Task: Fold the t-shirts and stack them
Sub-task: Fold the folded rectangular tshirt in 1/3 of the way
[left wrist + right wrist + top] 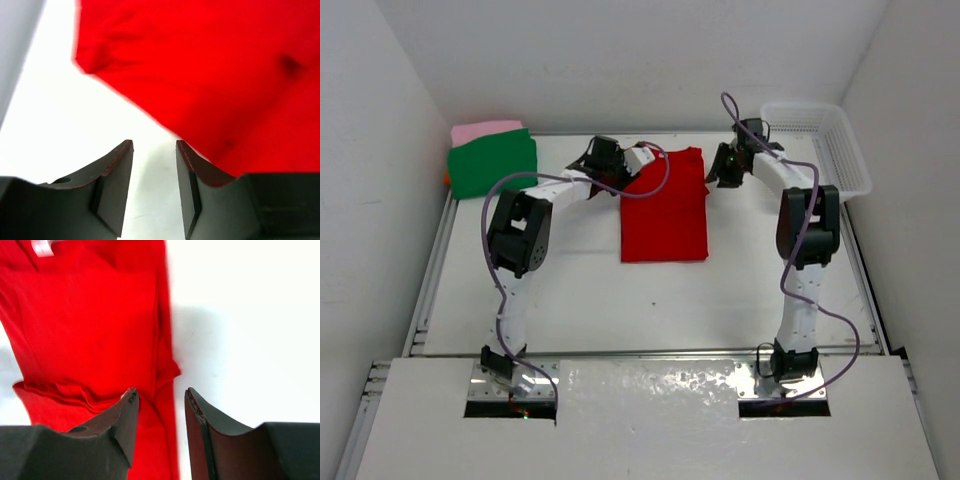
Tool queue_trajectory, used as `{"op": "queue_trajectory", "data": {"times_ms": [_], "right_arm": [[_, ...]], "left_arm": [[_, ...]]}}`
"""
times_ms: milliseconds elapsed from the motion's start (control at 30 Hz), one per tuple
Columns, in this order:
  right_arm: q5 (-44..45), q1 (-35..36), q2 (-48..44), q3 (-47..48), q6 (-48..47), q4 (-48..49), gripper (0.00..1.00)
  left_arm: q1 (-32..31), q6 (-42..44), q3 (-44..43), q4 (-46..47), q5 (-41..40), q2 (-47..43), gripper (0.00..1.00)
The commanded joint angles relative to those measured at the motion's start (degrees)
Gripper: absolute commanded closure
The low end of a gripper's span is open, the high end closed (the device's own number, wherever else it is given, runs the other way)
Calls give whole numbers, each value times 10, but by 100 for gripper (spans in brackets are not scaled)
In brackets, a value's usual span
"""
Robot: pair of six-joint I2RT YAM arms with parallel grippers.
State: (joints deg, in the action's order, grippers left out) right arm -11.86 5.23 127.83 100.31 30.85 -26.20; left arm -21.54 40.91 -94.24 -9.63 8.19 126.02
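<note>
1. Red shirt [664,205]: lies flat on the table [650,300], folded into a tall rectangle, centre of the top view, slightly above the middle. In the left wrist view it fills the upper right [215,70]. In the right wrist view it fills the left half [85,330], a white label showing at the top edge.

2. Green shirt [492,165]: folded, upper left of the top view, at the table's far corner.

3. Pink shirt [485,130]: folded, just behind the green shirt and touching it.

4. Orange shirt [447,179]: only a sliver shows at the left edge of the green shirt.

5. Left gripper [638,155]: at the red shirt's upper left corner. Jaws parted, released; in its own view [154,145] only bare table shows between the fingers.

6. Right gripper [720,170]: just beside the red shirt's upper right corner. Jaws parted, released; in its own view [161,392] the shirt's edge shows in the gap, not pinched.

7. Basket [850,150]: white mesh, upper right of the top view.
</note>
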Motion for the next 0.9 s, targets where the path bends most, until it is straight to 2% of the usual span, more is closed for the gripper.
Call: {"op": "queue_trajectory", "data": {"times_ms": [0,67,133,167,200,233,300,367,433,533,633,733,867], "right_arm": [[86,0,-86,-13,-43,45,60],[90,0,-130,-36,-65,61,62],[66,10,-157,-81,-79,71,72],[41,17,-169,-99,-83,74,80],[26,27,-185,-134,-88,76,84],[11,50,-189,-148,-102,77,86],[-47,70,-185,-175,-103,91,89],[-131,73,-174,-199,-40,164,93],[-150,72,-137,-196,16,188,96],[-160,71,-66,-145,30,183,100],[-150,63,-11,-111,37,168,100],[-122,53,5,-100,33,162,100],[-102,43,8,-75,25,153,100]], "left_arm": [[15,-57,-54,37,-79,4,62],[25,-71,-95,20,-96,8,62],[32,-69,-138,-41,-64,4,62],[31,-58,-145,-64,-15,-12,62],[29,-26,-146,-109,21,-23,62],[26,-9,-144,-135,102,-33,62],[19,42,-144,-235,169,-56,62],[3,89,-136,-326,239,-67,61],[-16,128,-96,-366,266,-74,61],[-37,159,-35,-371,261,-90,61],[-55,175,3,-365,248,-96,58],[-79,188,61,-333,231,-99,56],[-92,178,128,-246,168,-88,56]]}}
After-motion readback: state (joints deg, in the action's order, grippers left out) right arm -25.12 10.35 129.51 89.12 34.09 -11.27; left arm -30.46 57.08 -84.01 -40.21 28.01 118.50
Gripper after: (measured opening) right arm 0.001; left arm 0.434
